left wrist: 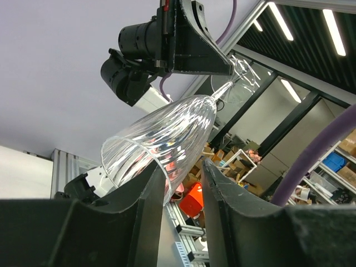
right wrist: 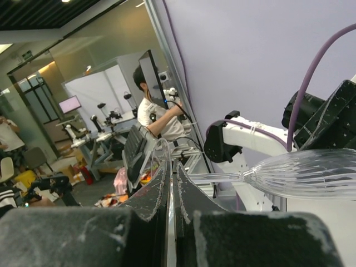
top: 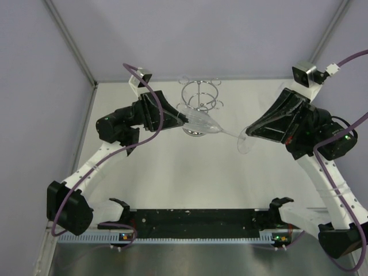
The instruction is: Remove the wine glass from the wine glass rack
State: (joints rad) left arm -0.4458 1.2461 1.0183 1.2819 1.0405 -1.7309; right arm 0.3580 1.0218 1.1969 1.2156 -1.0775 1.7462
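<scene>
The wine glass (top: 202, 122) lies sideways above the desk (top: 172, 178), its foot pinched in the clenched right hand (top: 248, 137). Its bowl sits between the left hand's (top: 185, 119) fingers, but I cannot tell whether they grip it.

I counted one wine glass (top: 208, 123) and one wine glass rack (top: 200, 95), the rack at twelve o'clock on the single table (top: 172, 181). There were two arms, the left arm (top: 95, 163) at seven o'clock and the right arm (top: 329, 175) at five, and two grippers: the left gripper (top: 184, 118) and the right gripper (top: 249, 133).

Clear ribbed wine glass (top: 202, 122) tipped sideways, beside upright chrome rack (top: 200, 95)
</scene>
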